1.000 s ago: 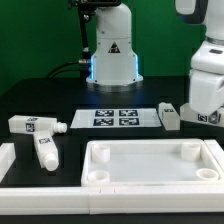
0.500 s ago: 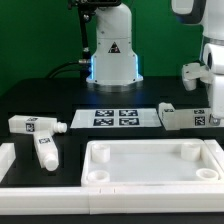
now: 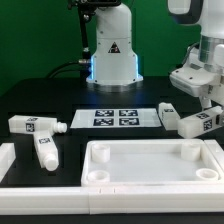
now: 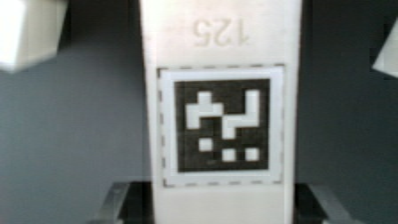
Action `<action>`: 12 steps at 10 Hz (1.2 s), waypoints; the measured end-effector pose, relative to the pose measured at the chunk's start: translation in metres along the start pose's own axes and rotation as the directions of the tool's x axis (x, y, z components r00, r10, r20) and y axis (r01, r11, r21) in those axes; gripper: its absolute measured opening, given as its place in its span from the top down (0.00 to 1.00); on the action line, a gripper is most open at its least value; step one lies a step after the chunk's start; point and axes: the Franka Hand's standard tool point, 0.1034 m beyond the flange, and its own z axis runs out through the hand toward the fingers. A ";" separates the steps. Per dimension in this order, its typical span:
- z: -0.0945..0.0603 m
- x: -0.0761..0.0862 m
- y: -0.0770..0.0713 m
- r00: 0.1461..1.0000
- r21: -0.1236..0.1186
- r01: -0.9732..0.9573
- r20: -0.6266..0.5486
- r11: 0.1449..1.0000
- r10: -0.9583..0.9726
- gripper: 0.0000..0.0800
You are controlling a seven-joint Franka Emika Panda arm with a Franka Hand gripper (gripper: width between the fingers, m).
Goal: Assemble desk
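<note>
The white rimmed tabletop panel (image 3: 150, 168) lies flat at the front centre. My gripper (image 3: 204, 108) is at the exterior view's right, shut on a white post leg (image 3: 200, 123) and holding it level just above the table. In the wrist view that leg (image 4: 221, 60) fills the middle, its square tag facing the camera, with a dark finger (image 4: 134, 200) on each side of it. Another leg (image 3: 167, 113) lies just beside the held one. Two more legs (image 3: 35, 126) (image 3: 45, 152) lie at the exterior view's left.
The marker board (image 3: 115, 118) lies behind the tabletop. The robot base (image 3: 110, 55) stands at the back centre. A long white border rail (image 3: 12, 165) runs along the left and front edge of the table.
The gripper has turned and shifted at the right. The leg in it has turned with it, its tagged end farther back and farther right. The other parts have not moved.
</note>
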 end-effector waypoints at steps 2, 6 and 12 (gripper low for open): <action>0.001 -0.008 -0.002 0.992 0.006 0.120 0.026 0.993 -0.120 0.64; 0.003 0.016 -0.009 0.923 -0.033 0.384 0.043 0.923 -0.383 0.64; 0.017 0.028 -0.035 0.903 -0.032 0.429 0.041 0.903 -0.427 0.64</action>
